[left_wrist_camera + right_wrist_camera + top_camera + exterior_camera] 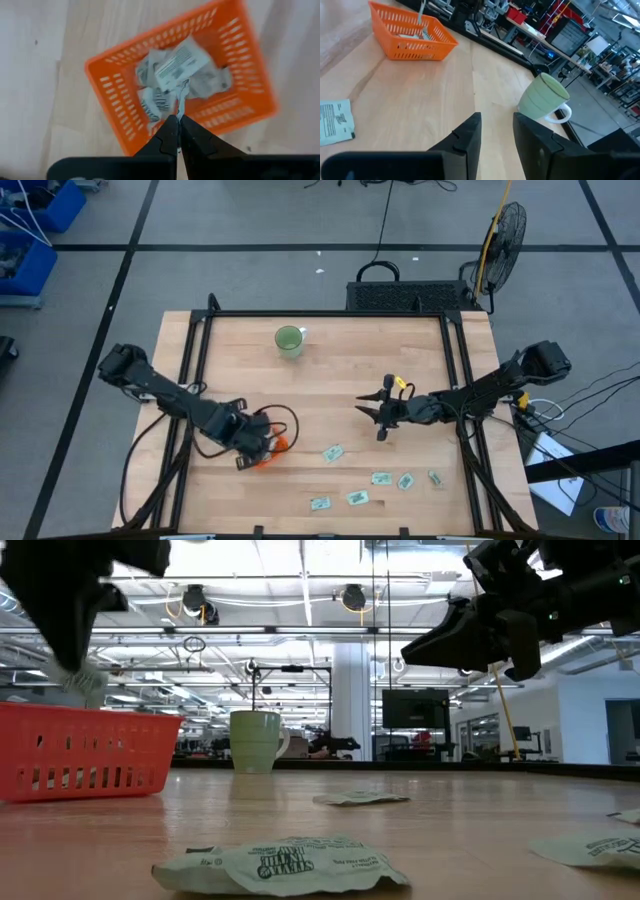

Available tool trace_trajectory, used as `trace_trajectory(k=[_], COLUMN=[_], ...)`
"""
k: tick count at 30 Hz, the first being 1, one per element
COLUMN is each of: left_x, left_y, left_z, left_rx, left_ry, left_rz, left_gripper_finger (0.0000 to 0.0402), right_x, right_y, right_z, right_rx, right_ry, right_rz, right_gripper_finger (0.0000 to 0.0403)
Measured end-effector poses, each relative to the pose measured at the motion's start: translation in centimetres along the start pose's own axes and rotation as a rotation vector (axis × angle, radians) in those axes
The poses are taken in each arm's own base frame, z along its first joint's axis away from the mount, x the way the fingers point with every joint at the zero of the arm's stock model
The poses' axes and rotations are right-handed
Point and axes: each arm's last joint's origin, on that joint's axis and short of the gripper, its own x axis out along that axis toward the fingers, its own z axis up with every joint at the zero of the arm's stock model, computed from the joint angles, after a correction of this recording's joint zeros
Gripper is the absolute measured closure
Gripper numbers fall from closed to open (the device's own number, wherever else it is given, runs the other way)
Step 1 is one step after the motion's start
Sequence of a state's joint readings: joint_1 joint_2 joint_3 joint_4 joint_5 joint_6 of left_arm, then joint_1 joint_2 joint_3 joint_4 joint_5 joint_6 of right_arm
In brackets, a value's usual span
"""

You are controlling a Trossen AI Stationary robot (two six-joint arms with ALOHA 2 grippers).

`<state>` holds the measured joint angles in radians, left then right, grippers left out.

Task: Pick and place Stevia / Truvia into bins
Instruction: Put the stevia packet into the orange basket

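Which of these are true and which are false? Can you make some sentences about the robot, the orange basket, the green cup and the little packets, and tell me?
1. The left gripper is pinching a sachet above the orange tray. True.
2. The orange tray has no packets in it. False: several lie inside it already.
3. The right gripper is holding a packet. False: it is open, holds nothing and hangs above the table.
4. Loose packets lie on the table. True.
5. The green cup sits inside the tray. False: it stands apart on the table.
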<state>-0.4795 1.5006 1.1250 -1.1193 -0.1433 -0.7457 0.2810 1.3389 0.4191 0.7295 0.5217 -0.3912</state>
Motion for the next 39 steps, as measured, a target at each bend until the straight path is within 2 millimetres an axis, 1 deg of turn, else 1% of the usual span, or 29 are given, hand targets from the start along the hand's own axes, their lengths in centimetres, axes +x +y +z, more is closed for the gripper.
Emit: trace_trajectory(k=[4,8,13,16,21,25,28,32,35,39], left_x=[3.0,4.7,4.9,4.9,4.9,4.9,4.5,2.9,0.9,-1.2], left_y=[0.9,2.2,3.3,3.7,3.8,3.6,3.3,2.7,2.2,1.5], left_z=[0.5,1.0,1.7,1.9,2.0,1.9,2.0,3.1,4.6,6.9], left_rx=[-0.046,-0.135,-0.189,-0.203,-0.210,-0.160,-0.129,-0.092,-0.078,-0.066], left_ry=[-0.042,-0.046,-0.044,-0.042,-0.039,-0.021,0.016,-0.013,-0.120,-0.350], left_rz=[-0.022,-0.045,-0.029,-0.027,-0.031,-0.057,-0.130,-0.208,-0.234,-0.275], left_gripper_finger=[0.0386,0.0385,0.0384,0.0370,0.0313,0.0269,0.0254,0.0260,0.0272,0.0287], right_x=[0.0,0.0,0.0,0.0,0.0,-0.1,-0.1,0.1,0.3,0.5], right_y=[0.0,-0.1,-0.3,-0.4,-0.4,-0.2,-0.2,-0.4,-0.5,-0.6], right_z=[0.0,0.2,0.7,1.0,1.0,1.1,1.1,1.0,0.9,0.6], right_rx=[-0.036,-0.071,-0.090,-0.087,-0.089,-0.092,-0.090,-0.030,0.018,0.118], right_ry=[-0.002,-0.015,-0.069,-0.090,-0.107,-0.137,-0.142,-0.149,-0.183,-0.213], right_rz=[-0.001,-0.006,-0.033,-0.043,-0.013,0.044,0.049,0.074,0.188,0.364], right_gripper_finger=[0.0297,0.0297,0.0297,0.0297,0.0297,0.0297,0.0297,0.0297,0.0297,0.0297])
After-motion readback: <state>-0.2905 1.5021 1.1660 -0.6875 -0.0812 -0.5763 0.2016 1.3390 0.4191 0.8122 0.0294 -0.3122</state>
